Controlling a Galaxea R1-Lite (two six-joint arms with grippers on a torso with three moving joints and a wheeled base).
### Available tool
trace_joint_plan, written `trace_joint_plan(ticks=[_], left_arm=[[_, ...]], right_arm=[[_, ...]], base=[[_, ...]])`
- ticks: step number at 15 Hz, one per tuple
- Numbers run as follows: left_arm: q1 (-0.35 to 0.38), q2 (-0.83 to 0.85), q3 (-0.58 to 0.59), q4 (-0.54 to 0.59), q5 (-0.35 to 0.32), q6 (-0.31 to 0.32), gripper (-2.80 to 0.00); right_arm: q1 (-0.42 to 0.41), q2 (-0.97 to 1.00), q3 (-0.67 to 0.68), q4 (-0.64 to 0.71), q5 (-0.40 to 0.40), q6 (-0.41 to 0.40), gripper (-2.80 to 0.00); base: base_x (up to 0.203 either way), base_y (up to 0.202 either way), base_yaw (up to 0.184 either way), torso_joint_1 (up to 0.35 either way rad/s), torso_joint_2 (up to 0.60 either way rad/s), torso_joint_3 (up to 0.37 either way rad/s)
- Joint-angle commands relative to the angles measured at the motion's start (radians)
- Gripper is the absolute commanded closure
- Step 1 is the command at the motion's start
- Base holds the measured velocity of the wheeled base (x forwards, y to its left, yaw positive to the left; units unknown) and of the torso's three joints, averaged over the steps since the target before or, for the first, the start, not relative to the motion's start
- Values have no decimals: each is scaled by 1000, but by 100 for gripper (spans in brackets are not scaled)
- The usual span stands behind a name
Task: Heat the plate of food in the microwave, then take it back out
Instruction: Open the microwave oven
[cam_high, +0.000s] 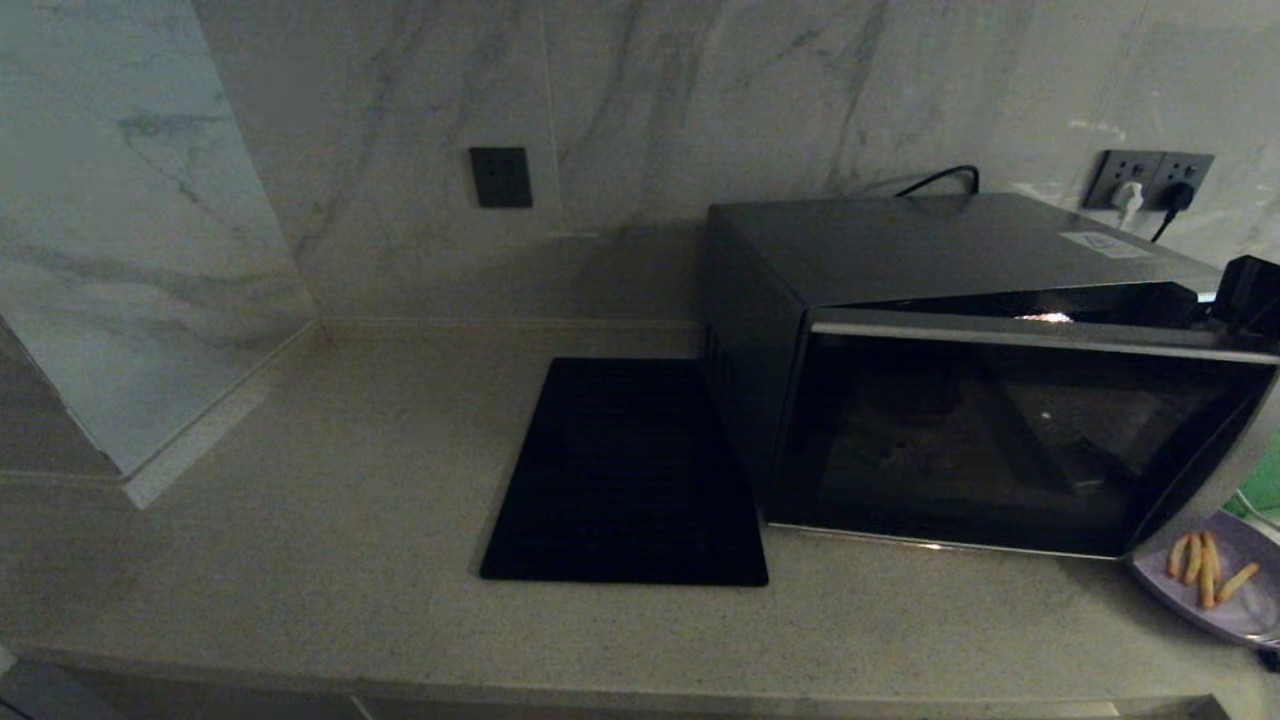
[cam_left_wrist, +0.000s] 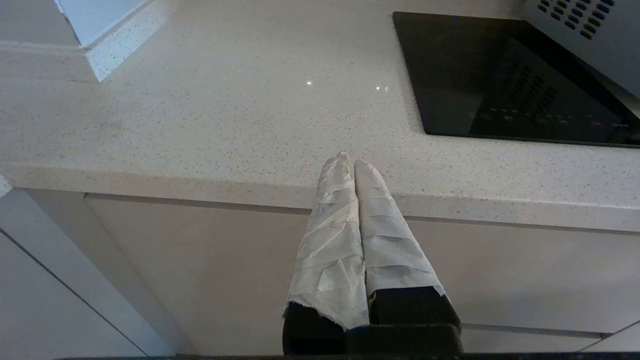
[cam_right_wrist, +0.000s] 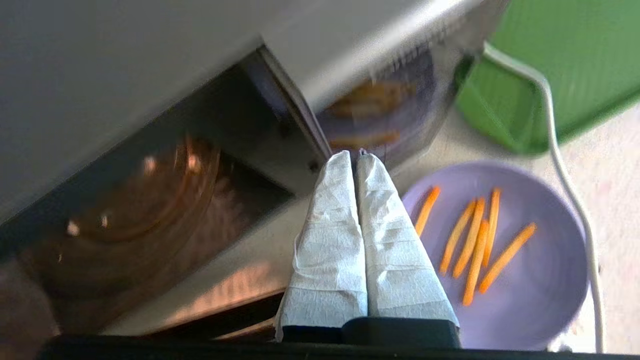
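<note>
The dark grey microwave (cam_high: 950, 250) stands at the right of the counter with its black glass door (cam_high: 1000, 440) swung partly out; a lit gap shows along the door's top. The lavender plate of food (cam_high: 1240, 620) with orange fries (cam_high: 1205, 570) lies on the counter by the door's outer corner. My right arm (cam_high: 1250, 285) reaches in at the far right. My right gripper (cam_right_wrist: 355, 157) is shut and empty, its tips at the door's edge, with the plate (cam_right_wrist: 540, 300) just beside it and the glass turntable (cam_right_wrist: 130, 210) inside the oven. My left gripper (cam_left_wrist: 352, 161) is shut, low in front of the counter edge.
A flat black glass cooktop (cam_high: 625, 470) lies left of the microwave. A green tray (cam_right_wrist: 550, 65) and a white cable (cam_right_wrist: 565, 170) sit beyond the plate. Marble walls close the back and left; wall sockets (cam_high: 1150, 180) are behind the microwave.
</note>
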Motion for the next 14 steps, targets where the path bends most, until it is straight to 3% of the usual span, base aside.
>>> trace_joint_plan(ticks=[1, 8, 14], left_arm=[[0, -2, 0, -1, 0, -1, 0], [0, -2, 0, -1, 0, -1, 0], [0, -2, 0, -1, 0, -1, 0]], right_arm=[[1, -10, 12, 35, 25, 2, 0], [-13, -71, -13, 151, 116, 7, 0], [-11, -176, -175, 435, 210, 0, 0]], base=[[0, 0, 0, 0, 0, 0], [0, 0, 0, 0, 0, 0], [0, 0, 0, 0, 0, 0]])
